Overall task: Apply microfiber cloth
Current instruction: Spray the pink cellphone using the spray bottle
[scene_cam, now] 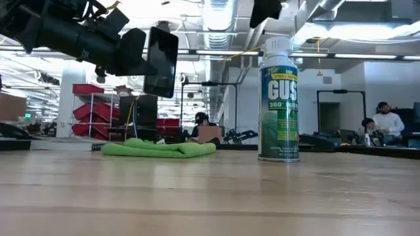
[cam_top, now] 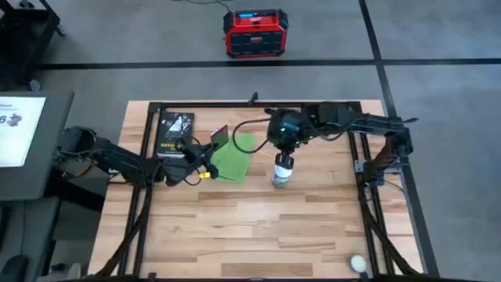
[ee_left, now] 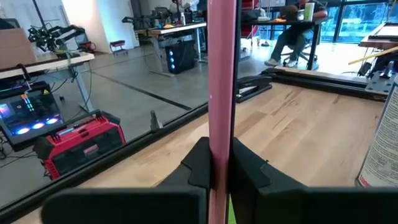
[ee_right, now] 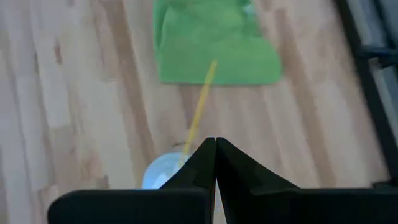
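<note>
A soft, folded lime-green microfiber cloth [cam_top: 234,158] lies on the pale wood-plank worktop [cam_top: 258,227] as the left gripper [cam_top: 205,152] clamps a thin phone [scene_cam: 161,61] above it, the right gripper [ee_right: 215,144] closed over a cylindrical spray can [scene_cam: 278,101].

Robotics lab / open workshop — wood tabletop [cam_top: 258,227] in a black frame, concrete floor, red storage bins [scene_cam: 88,111] on racks, ceiling ducts, lit PC tower [ee_left: 28,115], people [scene_cam: 387,121] at workstations w/ more rigs.

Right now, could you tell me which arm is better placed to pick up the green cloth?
Right: its jaws are shut on nothing above the spray can, beside the microfiber cloth; the left jaws hold the phone.
</note>
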Tool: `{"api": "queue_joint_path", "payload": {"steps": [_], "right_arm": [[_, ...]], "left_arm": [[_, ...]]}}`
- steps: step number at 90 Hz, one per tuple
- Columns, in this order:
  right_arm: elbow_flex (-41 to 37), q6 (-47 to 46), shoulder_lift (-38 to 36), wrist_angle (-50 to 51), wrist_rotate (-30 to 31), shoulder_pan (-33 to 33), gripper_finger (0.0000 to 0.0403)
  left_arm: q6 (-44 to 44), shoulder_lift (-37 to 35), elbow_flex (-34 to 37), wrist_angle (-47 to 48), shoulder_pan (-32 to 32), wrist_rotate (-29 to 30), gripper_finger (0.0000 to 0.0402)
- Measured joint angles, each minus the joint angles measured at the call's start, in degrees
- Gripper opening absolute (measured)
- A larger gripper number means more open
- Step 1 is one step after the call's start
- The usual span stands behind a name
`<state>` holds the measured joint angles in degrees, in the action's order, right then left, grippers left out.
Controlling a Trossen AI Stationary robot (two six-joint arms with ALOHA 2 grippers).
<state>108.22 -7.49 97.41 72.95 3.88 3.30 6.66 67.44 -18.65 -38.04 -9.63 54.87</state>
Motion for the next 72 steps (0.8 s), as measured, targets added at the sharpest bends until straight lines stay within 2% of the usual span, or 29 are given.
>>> {"api": "queue_joint_path", "payload": {"steps": [33,72], "right_arm": [[0.1,-0.5,2.3,2.2,-2.6,-1.3,0.0],[0.1,-1.1,2.4,3.5,-1.3,-1.8,0.0]], "left_arm": [[0.2,0.0,0.0,0.1,0.0,0.0,0.0006],[0.6,0.0,0.0,0.1,-0.1,0.0,0.0006]]}}
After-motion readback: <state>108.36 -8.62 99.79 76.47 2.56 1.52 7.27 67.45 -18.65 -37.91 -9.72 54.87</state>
